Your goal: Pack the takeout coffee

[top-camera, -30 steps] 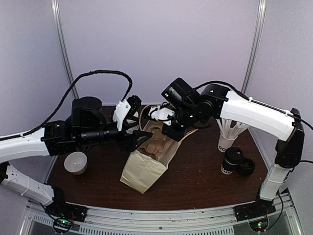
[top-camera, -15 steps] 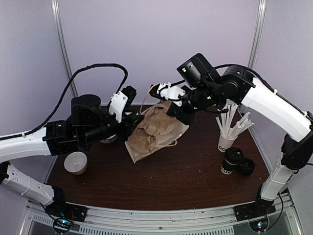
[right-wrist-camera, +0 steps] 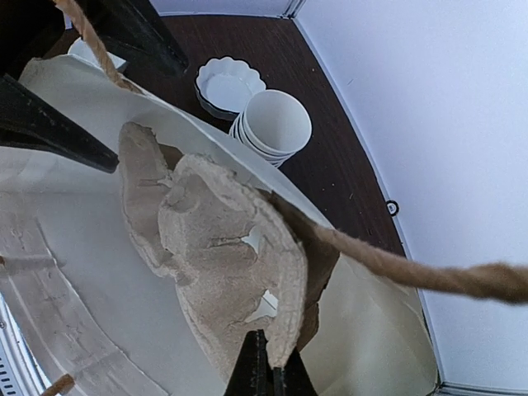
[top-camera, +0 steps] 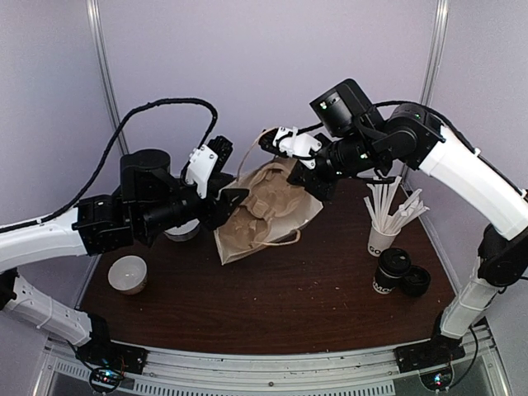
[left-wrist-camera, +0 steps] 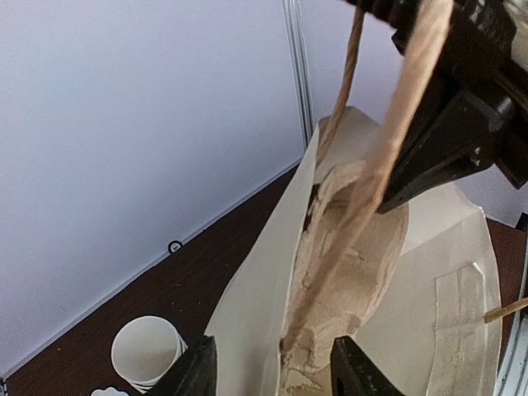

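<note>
The right gripper (right-wrist-camera: pixel 266 367), pressed together, pinches the brown pulp carrier by its edge inside the paper bag; the left gripper (left-wrist-camera: pixel 276 371) straddles the opposite wall, spread.

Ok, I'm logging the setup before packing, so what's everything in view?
paper bag: one, brown, held mid-table
pulp carrier: one, brown, inside the bag
takeout coffee: one, black, right side
round piece: one, black, beside the coffee
stick cup: one, white, behind the coffee
cup stack: one, white, left side
fluted dish: one, white, near the stack
table: one, dark brown, underneath
left claw: black, open at the bag's edge
right claw: black, shut on the pulp carrier's edge
</note>
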Controlling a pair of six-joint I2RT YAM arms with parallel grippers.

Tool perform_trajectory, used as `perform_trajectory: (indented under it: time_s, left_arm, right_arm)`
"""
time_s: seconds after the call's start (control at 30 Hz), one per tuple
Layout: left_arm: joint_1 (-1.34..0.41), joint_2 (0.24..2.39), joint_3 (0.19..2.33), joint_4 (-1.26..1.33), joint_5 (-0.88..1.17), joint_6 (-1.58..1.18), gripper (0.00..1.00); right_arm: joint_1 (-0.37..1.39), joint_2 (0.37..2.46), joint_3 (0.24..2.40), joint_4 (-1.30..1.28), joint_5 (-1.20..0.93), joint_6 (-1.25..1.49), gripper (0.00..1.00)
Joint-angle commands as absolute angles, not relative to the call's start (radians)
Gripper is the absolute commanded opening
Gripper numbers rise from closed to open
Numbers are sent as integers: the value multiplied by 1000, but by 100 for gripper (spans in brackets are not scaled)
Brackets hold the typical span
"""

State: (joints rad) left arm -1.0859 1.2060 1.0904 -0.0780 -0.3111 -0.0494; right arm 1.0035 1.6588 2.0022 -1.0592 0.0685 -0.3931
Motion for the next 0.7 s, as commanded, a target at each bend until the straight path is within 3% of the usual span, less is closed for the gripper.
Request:
perform_trajectory:
  time_s: [0.0, 0.5, 0.67]
  left_arm:
    - [-1081, 1235, 1165, -60, -237, -30, 52]
    - [-1081, 1314, 1217, -7, -289, -10, 49]
    - [-1079, 1300, 1216, -16, -337, 27, 55]
  right_arm:
    - [1002, 1637, 1983, -1053, 43, -381, 0]
    - [1002, 1627, 1903, -1050, -21, -380, 0]
    - [1002, 1602, 1951, -1054, -11, -412, 0]
